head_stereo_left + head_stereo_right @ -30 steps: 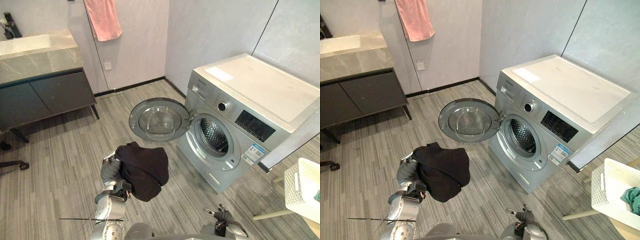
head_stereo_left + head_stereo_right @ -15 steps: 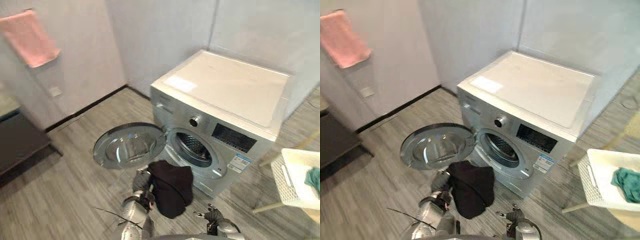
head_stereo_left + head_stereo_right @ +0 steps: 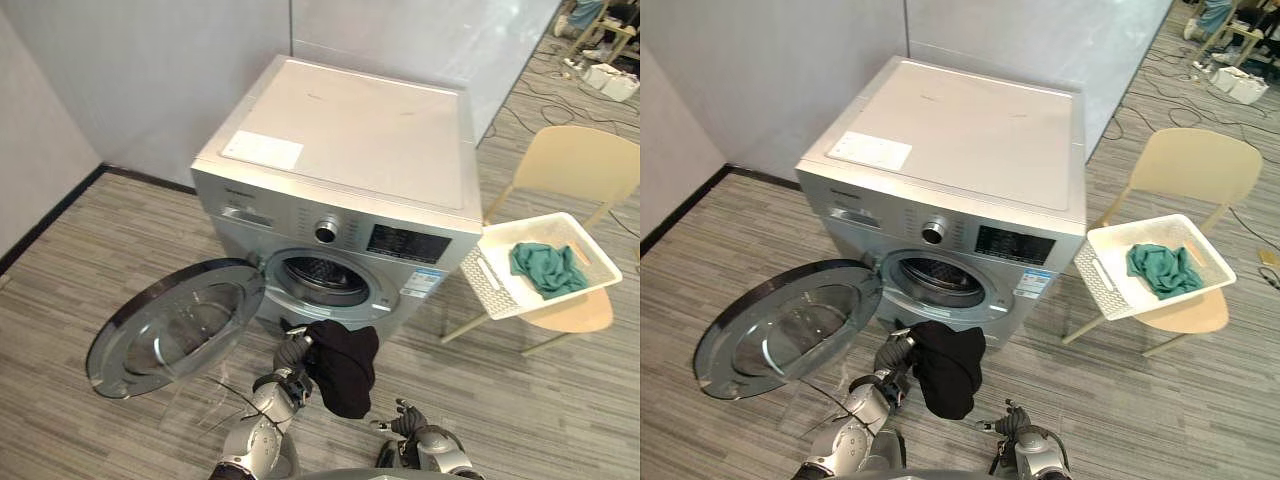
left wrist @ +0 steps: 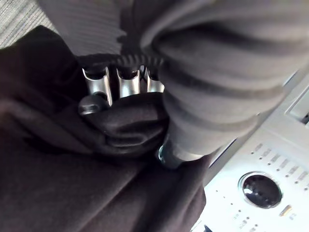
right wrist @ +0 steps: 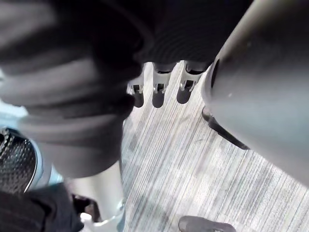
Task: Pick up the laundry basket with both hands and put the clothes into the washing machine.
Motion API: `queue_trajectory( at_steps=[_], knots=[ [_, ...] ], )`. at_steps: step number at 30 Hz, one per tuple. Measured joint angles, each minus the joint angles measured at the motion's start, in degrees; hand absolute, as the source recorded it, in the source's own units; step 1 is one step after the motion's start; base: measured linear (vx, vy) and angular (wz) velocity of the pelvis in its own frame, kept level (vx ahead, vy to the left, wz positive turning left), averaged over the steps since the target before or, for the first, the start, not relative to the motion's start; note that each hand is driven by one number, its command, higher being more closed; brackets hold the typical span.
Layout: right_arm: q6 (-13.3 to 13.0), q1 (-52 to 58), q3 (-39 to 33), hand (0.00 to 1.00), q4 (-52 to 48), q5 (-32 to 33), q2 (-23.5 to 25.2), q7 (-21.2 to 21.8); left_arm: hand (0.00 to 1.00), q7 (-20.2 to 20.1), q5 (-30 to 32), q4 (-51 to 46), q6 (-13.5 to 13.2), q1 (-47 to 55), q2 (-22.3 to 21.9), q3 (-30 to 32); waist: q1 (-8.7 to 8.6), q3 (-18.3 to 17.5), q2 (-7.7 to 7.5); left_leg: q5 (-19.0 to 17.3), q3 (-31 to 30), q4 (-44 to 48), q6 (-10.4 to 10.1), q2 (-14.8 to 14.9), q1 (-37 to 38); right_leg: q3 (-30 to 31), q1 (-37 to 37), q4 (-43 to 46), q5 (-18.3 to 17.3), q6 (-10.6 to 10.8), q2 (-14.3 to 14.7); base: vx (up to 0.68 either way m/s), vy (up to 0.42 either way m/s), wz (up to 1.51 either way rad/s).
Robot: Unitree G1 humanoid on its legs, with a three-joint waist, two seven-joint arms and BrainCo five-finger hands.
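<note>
A: Where to look for the black garment [image 3: 340, 368]?

B: Bunched in the left hand [image 3: 291, 356], with the fingers [image 4: 119, 86] curled tight round a fold of it. Hangs down on the right of that hand, just in front of the washing machine [image 3: 340, 170] and just below the drum opening [image 3: 320, 280]. Hard to tell whether touching the front panel or not.

A: And the right hand [image 3: 412, 421]?

B: Low over the grey striped floor [image 3: 100, 240], near the garment's lower edge but apart from it. Fingers [image 5: 158, 94] loose and fairly straight, holding nothing.

A: Around the machine?

B: Round door [image 3: 175, 325] swung wide open to the left, inner side showing. On the right, a white laundry basket [image 3: 487, 283] sitting on the seat of a beige chair [image 3: 580, 165], well apart from both hands, with a teal cloth [image 3: 545, 268] inside.

A: Any writing to read?

B: White sticker [image 3: 262, 150] on the top near the front left corner. Small blue-and-white label [image 3: 425, 282] on the front, just right of the opening. Dark display [image 3: 405, 243] beside the knob [image 3: 325, 231]. Print on all of them too small to make out.
</note>
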Motion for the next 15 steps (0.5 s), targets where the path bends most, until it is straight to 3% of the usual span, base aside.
queue_trajectory(
  at_steps=[1, 2, 3, 5, 7, 9, 10, 11, 12, 15],
  knots=[
    [-0.6, 0.3, 1.3, 0.0, 0.1, 0.1, -0.2, -0.4, 1.0, 1.2, -0.1, 0.0, -0.6, -0.4, -0.2, 0.4, -0.22, -0.8, -2.12, 0.5, 0.6, -0.9, -2.5, 1.0, -0.2, -1.1, -1.9, -0.7, 3.2, 3.7, -2.3, 0.06, -0.495, -0.33],
    [-1.0, 0.3, 1.3, 0.0, 0.4, 0.1, -0.6, -0.4, 1.0, 1.6, -0.1, 0.0, -0.6, -0.7, -0.7, 0.9, -0.28, -1.0, -2.34, 0.9, 0.5, -1.3, -3.6, 1.9, -0.2, -1.7, -2.1, -0.3, 5.5, 5.4, -2.0, 0.09, -0.527, -0.27],
    [-1.1, 0.2, 1.3, 0.0, 0.3, 0.1, -1.2, -0.4, 1.0, 2.2, -0.2, 0.3, -0.7, -1.2, -1.4, 1.6, -0.38, -1.0, -2.1, 1.4, 0.2, -2.3, -4.6, 3.0, 0.0, -1.9, -2.6, 0.7, 4.6, 4.8, -0.8, 0.11, -0.362, -0.19],
    [-1.3, -0.2, 1.3, 0.0, -0.3, 0.0, -3.2, -0.6, 1.0, 3.7, -1.0, 0.1, -1.8, -3.3, -3.5, 3.9, -0.42, -0.7, -1.03, 6.3, -0.4, -8.1, -7.3, 6.5, 0.8, -3.1, -6.6, 6.0, 0.8, 2.2, 2.5, 0.16, -0.407, -0.14],
    [-1.7, -0.5, 2.5, 0.0, -0.9, -0.1, -4.5, -0.7, 1.0, 5.5, -2.6, 0.1, -2.8, -5.2, -4.9, 7.0, -0.93, 0.3, -0.8, 7.9, -1.4, -9.0, -7.4, 8.9, 0.9, -4.4, -7.6, 9.5, -1.2, 0.2, 4.2, 0.16, -0.342, -0.03],
    [-1.7, -0.9, 4.8, 0.0, -1.8, -0.1, -5.6, -1.5, 1.0, 8.2, -4.7, -0.1, -5.0, -7.4, -5.6, 11.3, -2.0, 2.7, -1.7, 10.0, -3.7, -6.0, -5.9, 10.8, 1.3, -4.7, -7.2, 13.3, -2.9, -2.7, 5.6, 0.17, -0.367, -0.11],
    [-1.7, -1.4, 5.1, 0.0, -2.5, -0.1, -5.9, -1.9, 1.0, 8.6, -4.8, -0.1, -5.3, -8.5, -5.6, 12.5, -2.06, 4.1, -2.32, 10.1, -4.6, -3.7, -6.0, 10.7, 0.5, -4.4, -6.5, 13.5, -3.2, -3.3, 5.6, 0.08, -0.179, -0.11],
    [-1.5, -2.5, 6.0, 0.0, -3.0, -0.1, -6.2, -2.7, 1.0, 9.8, -5.0, -0.1, -6.0, -11.3, -5.4, 15.5, -2.22, 6.6, -4.04, 7.2, -7.8, 0.1, -7.6, 9.1, -2.1, -3.8, -6.2, 13.4, -3.4, -3.5, 5.2, 0.02, -0.101, -0.08],
    [-1.4, -3.3, 6.7, 0.0, -3.6, 0.1, -6.0, -3.3, 1.0, 11.3, -5.4, -0.1, -7.0, -14.4, -5.1, 18.8, -2.22, 8.5, -5.63, 6.1, -9.3, 1.2, -7.1, 6.4, -4.8, -3.4, -6.4, 12.9, -3.4, -3.5, 4.4, -0.01, -0.065, -0.03],
    [-1.5, -4.4, 9.6, 0.0, -5.8, 1.1, -5.8, -4.7, 1.0, 15.4, -7.2, -1.1, -10.4, -18.8, -4.7, 28.2, -1.54, 12.1, -6.7, 7.8, -9.2, -1.6, -5.7, 2.8, -8.9, -2.5, -8.6, 14.3, -3.5, -2.9, 4.3, -0.07, 0.091, -0.25]
  ],
)
